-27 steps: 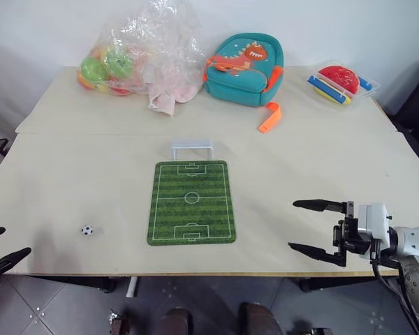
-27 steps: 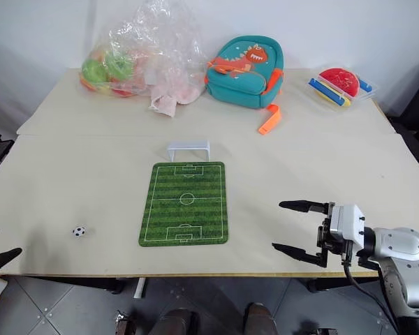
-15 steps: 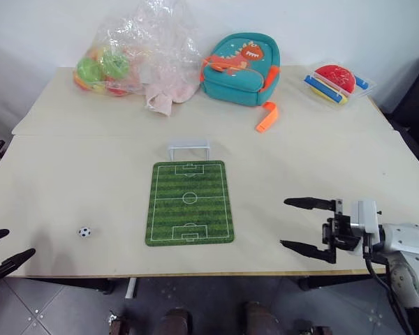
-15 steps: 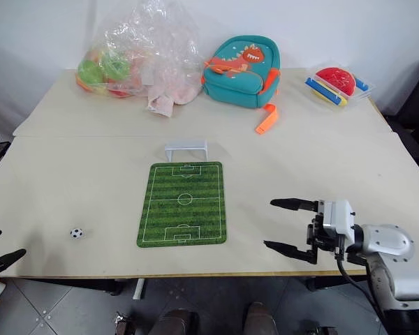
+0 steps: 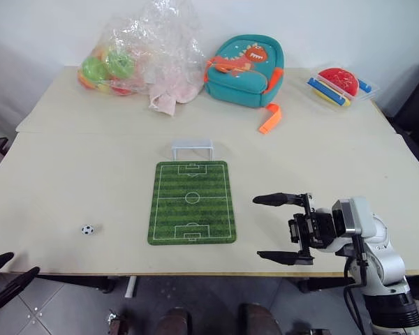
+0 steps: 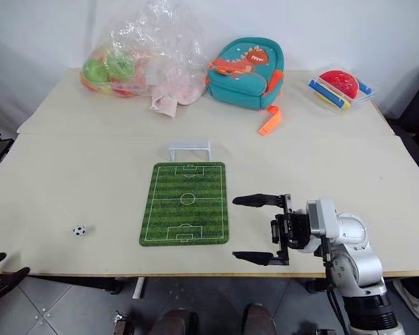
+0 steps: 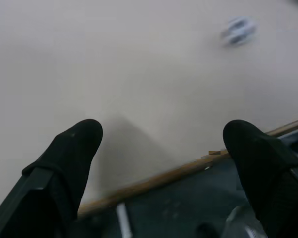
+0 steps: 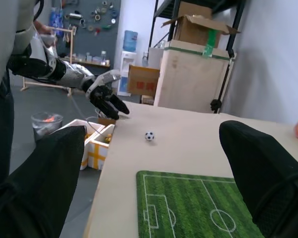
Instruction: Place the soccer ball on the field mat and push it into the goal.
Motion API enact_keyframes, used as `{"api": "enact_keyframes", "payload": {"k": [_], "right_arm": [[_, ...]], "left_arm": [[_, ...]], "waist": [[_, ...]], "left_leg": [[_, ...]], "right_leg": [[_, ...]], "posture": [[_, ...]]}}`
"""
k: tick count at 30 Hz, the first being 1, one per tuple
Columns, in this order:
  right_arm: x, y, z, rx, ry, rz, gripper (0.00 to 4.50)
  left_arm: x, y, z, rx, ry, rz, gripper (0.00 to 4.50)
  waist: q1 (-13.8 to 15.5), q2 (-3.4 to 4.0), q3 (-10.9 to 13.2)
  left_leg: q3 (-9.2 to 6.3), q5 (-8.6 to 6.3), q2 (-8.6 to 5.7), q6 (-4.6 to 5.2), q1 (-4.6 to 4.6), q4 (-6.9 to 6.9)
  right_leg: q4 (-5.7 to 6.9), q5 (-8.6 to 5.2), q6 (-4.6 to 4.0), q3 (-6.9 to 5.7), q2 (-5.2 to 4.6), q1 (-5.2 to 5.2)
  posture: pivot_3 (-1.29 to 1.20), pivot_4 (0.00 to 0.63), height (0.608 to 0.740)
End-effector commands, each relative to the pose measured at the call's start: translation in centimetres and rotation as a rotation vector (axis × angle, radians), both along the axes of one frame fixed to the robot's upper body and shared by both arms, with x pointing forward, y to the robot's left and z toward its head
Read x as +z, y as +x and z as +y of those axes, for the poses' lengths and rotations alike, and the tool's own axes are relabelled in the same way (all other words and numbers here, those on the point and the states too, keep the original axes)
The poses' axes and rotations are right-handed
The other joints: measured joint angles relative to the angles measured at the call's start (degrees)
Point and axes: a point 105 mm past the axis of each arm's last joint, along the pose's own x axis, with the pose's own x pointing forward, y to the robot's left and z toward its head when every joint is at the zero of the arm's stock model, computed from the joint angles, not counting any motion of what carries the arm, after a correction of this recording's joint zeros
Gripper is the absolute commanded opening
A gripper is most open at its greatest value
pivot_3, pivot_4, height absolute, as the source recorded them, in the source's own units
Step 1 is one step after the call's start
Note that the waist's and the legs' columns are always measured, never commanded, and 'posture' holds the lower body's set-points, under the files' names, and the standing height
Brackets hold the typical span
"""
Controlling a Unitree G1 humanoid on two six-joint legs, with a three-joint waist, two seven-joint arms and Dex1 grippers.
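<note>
The left gripper (image 5: 10, 274) sits at the near-left edge of the table (image 5: 77, 167), at about 8 o'clock from the table centre, with its two black fingers spread wide and nothing between them. The soccer ball (image 5: 87, 229) rests on bare tabletop just beyond that gripper, toward 2 o'clock from it and well apart from the field mat (image 5: 192, 202), at 9 o'clock of the mat's near end. The field mat lies flat at table centre, its long axis running from 6 to 12 o'clock. The goal (image 5: 192, 148) stands upright just off the mat's far short edge, at 12 o'clock. The right gripper (image 5: 283, 229) hovers near the mat's near-right corner, at about 4 o'clock from the mat centre, pointing toward the mat with its jaws fully apart and empty. Judged step: the approach for pickup; the ball is not yet grasped. The next move calls for advancing the left gripper to straddle the ball, then closing gently, since a ball this small is likely to roll away on contact.
</note>
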Motion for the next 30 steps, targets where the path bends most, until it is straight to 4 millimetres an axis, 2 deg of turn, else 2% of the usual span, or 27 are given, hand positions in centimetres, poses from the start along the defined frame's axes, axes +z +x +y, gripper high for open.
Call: {"api": "enact_keyframes", "payload": {"k": [1, 4, 7, 12, 17, 21, 30], "right_arm": [[0.1, 0.0, -0.4, 0.004, -0.024, -0.041, 4.50], [-0.3, 0.3, -0.9, -0.014, -0.042, -0.039, 4.50], [-0.5, 0.5, -1.3, -0.033, -0.056, -0.034, 4.50], [-0.5, 0.3, -1.3, -0.049, -0.058, -0.038, 4.50], [-0.5, 0.3, -1.4, -0.082, -0.054, -0.040, 4.50], [-0.5, 0.3, -1.4, -0.094, -0.053, -0.043, 4.50], [-0.3, 0.5, -1.5, -0.113, -0.038, -0.050, 4.50]], "left_arm": [[2.8, 2.0, -2.9, -0.122, 0.030, -0.087, 4.47], [3.5, 3.8, -5.6, -0.197, 0.032, -0.108, 4.47], [3.5, 5.7, -7.3, -0.224, 0.021, -0.118, 4.47], [2.0, 7.1, -7.8, -0.211, 0.033, -0.079, 4.47], [1.8, 7.6, -8.3, -0.213, 0.033, -0.061, 4.47], [1.9, 7.6, -8.5, -0.217, 0.037, -0.047, 3.64], [1.5, 7.4, -8.4, -0.214, 0.062, -0.009, 0.83]], "waist": [[-0.03, 0.01, 0.00], [-0.04, 0.05, 0.02], [-0.03, 0.10, 0.05], [-0.45, 0.11, 0.05], [-0.21, 0.11, 0.05], [-0.03, 0.11, 0.05], [-0.02, 0.12, 0.05]], "left_leg": [[-0.02, 0.00, 0.02, 0.00, 0.01, 0.03], [-0.12, -0.01, 0.03, 0.00, 0.02, 0.05], [-0.17, -0.02, 0.01, 0.00, 0.04, 0.05], [-0.16, -0.04, -0.16, -0.05, 0.05, 0.06], [-0.16, -0.04, -0.16, -0.06, 0.03, 0.06], [-0.17, -0.05, -0.18, -0.05, 0.02, 0.09], [-0.29, -0.05, -0.18, -0.05, 0.02, 0.09]], "right_leg": [[0.02, 0.00, 0.00, 0.02, 0.00, 0.00], [0.02, 0.01, -0.01, 0.06, -0.01, 0.01], [0.03, 0.01, -0.01, 0.08, -0.01, 0.01], [0.04, 0.01, -0.02, 0.08, 0.13, -0.04], [0.04, 0.01, -0.03, 0.09, 0.11, -0.08], [0.05, 0.01, -0.02, 0.09, 0.09, -0.08], [0.04, 0.01, -0.03, 0.10, 0.08, -0.08]], "posture": [[0.00, 0.150, 0.740], [0.00, 0.150, 0.740], [0.00, 0.150, 0.740], [0.00, 0.150, 0.740], [0.00, 0.150, 0.740], [0.00, 0.150, 0.740], [0.00, 0.150, 0.740]]}}
